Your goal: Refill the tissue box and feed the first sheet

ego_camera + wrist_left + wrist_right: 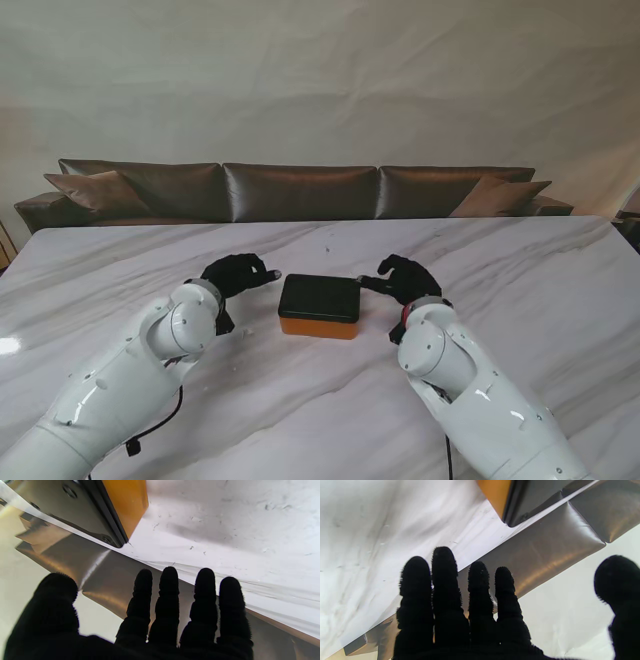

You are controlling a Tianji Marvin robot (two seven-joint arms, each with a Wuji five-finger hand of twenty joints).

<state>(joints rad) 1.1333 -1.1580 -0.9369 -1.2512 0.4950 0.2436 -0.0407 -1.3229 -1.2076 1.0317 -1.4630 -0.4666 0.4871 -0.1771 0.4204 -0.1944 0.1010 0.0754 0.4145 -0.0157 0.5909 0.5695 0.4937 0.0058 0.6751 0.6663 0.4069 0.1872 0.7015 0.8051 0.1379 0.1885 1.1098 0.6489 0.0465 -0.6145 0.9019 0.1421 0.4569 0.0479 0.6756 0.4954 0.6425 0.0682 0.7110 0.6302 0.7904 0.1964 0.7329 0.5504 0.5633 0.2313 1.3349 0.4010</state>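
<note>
Tissue box [319,305], black lid over orange base, lying flat mid-desk [520,270] between left hand [237,274] and right hand [405,277], both empty with fingers spread, just beside its short ends. Best closed in evenly from both sides, thumbs over the lid edge, pressure matched so nothing skids on the slick marble. No tissue refill visible anywhere.
</note>
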